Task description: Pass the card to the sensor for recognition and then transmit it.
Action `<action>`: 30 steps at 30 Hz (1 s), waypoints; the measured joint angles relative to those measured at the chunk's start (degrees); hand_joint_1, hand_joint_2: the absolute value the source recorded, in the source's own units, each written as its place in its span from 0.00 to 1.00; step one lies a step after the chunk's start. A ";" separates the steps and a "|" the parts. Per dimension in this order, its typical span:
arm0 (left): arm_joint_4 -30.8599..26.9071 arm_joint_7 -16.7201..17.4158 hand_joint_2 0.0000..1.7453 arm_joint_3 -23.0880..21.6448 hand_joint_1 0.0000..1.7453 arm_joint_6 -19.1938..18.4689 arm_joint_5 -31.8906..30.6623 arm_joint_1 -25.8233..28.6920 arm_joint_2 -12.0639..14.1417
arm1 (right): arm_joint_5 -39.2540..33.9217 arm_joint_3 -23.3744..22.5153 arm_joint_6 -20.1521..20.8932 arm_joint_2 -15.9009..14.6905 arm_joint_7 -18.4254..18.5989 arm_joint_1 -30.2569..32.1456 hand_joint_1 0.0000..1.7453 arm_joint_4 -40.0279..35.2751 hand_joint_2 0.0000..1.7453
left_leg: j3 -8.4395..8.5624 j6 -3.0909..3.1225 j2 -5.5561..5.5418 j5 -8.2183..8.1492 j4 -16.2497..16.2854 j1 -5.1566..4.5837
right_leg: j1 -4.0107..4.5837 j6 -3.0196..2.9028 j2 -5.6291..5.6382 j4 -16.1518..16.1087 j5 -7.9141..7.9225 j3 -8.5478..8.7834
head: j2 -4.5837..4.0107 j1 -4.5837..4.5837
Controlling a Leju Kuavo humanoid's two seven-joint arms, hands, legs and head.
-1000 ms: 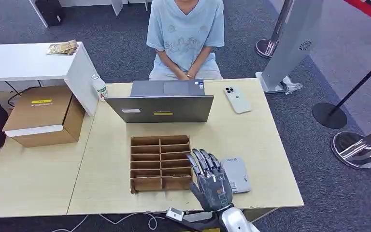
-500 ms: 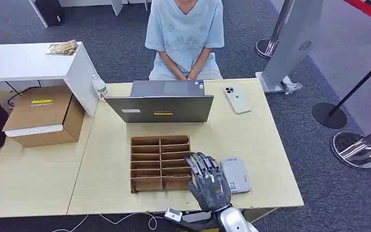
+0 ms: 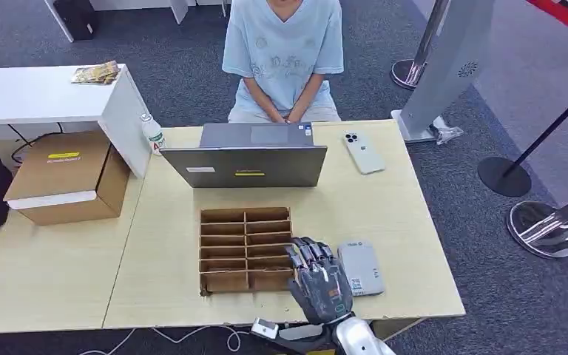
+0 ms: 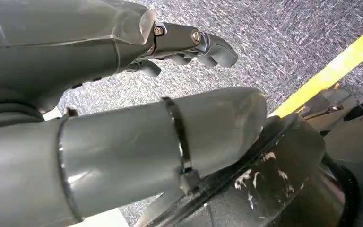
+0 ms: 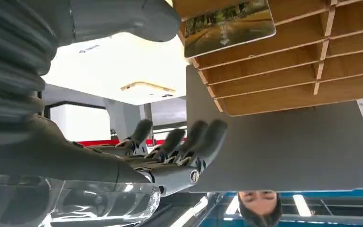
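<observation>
I am a humanoid robot looking down on a pale wooden bench (image 3: 384,214). My right hand (image 3: 320,277) hovers low over the bench's near edge, its fingers (image 3: 310,250) spread and holding nothing, their tips at the right rim of a cardboard organizer (image 3: 245,249) divided into shallow slots. Just to the right of my hand lies a flat grey sensor (image 3: 360,267).

From my right wrist, the card (image 5: 229,26) shows standing on edge in one of the slots, a printed picture on its face, its upper edge rising above the dividers. I cannot say for sure which slot it is.

I judge the card light, thin, stiff and smooth, so likely to slip. The best hold looks like a pinch across its two faces at the exposed upper edge, lifting straight up so it clears the dividers without bending.

My left hand (image 4: 123,94) hangs over grey carpet, its fingers (image 4: 203,45) curled with nothing visible between them.

Beyond the organizer stand an open laptop (image 3: 245,164) and a phone (image 3: 363,152); a person (image 3: 283,55) sits facing me.
</observation>
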 joint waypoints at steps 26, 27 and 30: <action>0.00 -0.52 0.00 0.31 0.00 -0.22 -0.81 0.00 -0.02 | -0.17 0.17 2.06 0.02 -0.04 0.06 0.37 0.50 1.00 | 0.00 0.00 0.00 0.00 0.00 0.00 | 0.00 0.00 0.00 0.00 0.00 0.00 | 0.00 0.00; 0.00 -0.52 0.00 0.44 0.00 -0.22 -0.81 0.00 -0.02 | -0.17 0.17 2.08 0.09 -0.02 0.06 0.38 0.50 1.00 | 0.00 0.00 0.00 0.00 0.00 0.00 | 0.00 0.00 0.00 0.00 0.00 0.00 | 0.00 0.00; 0.00 -0.59 0.00 0.57 0.00 -0.22 -1.05 0.00 -0.02 | 0.07 0.17 2.65 0.22 0.15 0.05 0.41 0.50 1.00 | 0.00 0.00 0.00 0.00 0.00 0.00 | 0.00 0.00 0.00 0.00 0.00 0.00 | 0.00 0.00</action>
